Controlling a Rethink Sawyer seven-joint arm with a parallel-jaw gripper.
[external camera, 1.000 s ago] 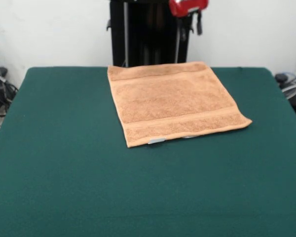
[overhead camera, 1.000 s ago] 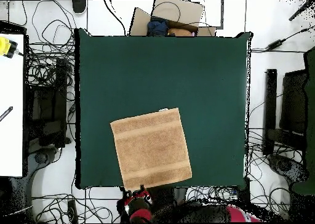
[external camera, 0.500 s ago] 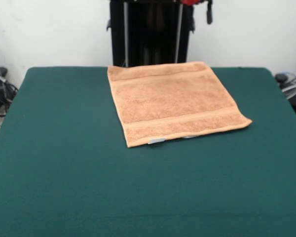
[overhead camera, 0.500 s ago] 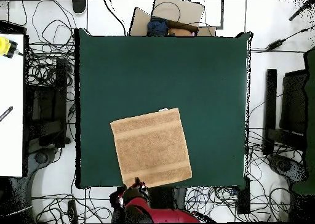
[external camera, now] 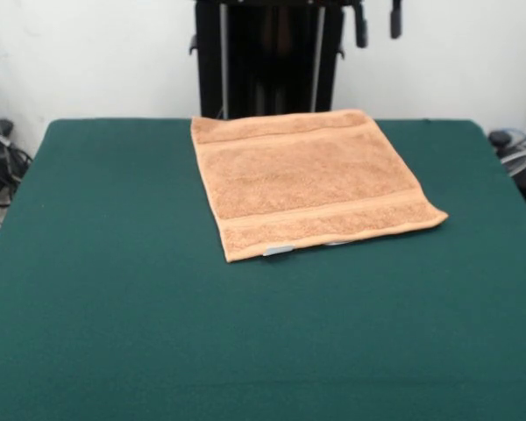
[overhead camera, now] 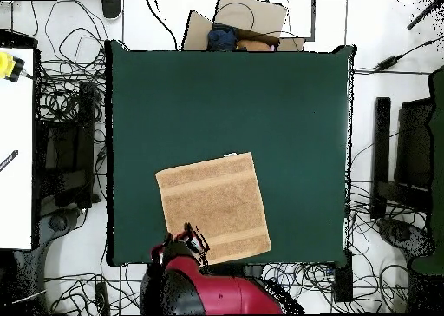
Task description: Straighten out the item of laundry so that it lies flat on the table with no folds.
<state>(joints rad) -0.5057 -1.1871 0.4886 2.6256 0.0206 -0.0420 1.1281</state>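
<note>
One towel lies flat and unfolded at the far middle of the counter, so I judge the job done, my jaws hanging open and empty above its far edge.

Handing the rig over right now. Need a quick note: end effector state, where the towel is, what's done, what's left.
End effector: raised at the top edge of the front view, two fingers hanging apart, holding nothing. From overhead it sits over the towel's corner nearest the robot.
Towel: on the green table, spread out on the robot's side and slightly rotated against the table edges. Its tag peeks out at the edge away from the robot.
Done: towel looks flat, no folds or bunching visible in either view.
Left: likely nothing; just confirm that edge lies single-layered near the tag.
</note>
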